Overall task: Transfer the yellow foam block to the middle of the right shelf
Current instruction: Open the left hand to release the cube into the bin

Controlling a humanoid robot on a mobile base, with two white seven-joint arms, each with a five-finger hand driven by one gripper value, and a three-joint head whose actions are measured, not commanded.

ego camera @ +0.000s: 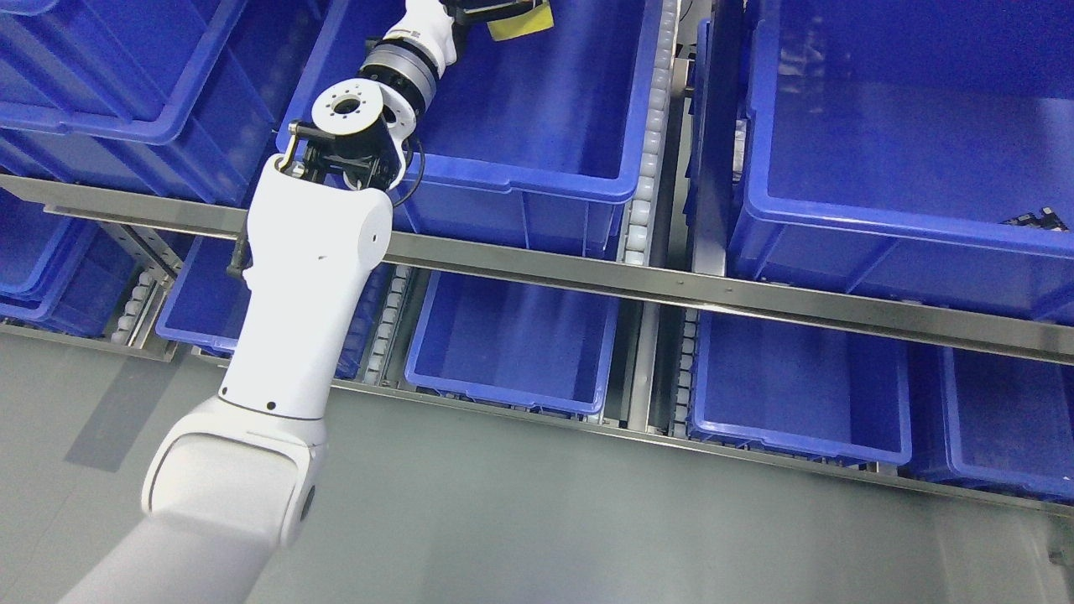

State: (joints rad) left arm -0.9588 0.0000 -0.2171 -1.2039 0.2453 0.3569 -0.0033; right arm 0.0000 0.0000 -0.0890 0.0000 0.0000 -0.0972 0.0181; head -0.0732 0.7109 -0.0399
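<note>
Reach decides everything at this moment: the white-shelled left arm stretches up from the lower left into the smooth blue plastic bin (537, 143) on the upper shelf level, and its dark left hand (482, 10) meets the soft yellow foam block (522, 23) at the frame's top edge, over the bin's far end. Whether the fingers grip the block I cannot tell. The block's visible edge runs roughly left to right. Bins further right lie beyond a steel upright (713, 126).
</note>
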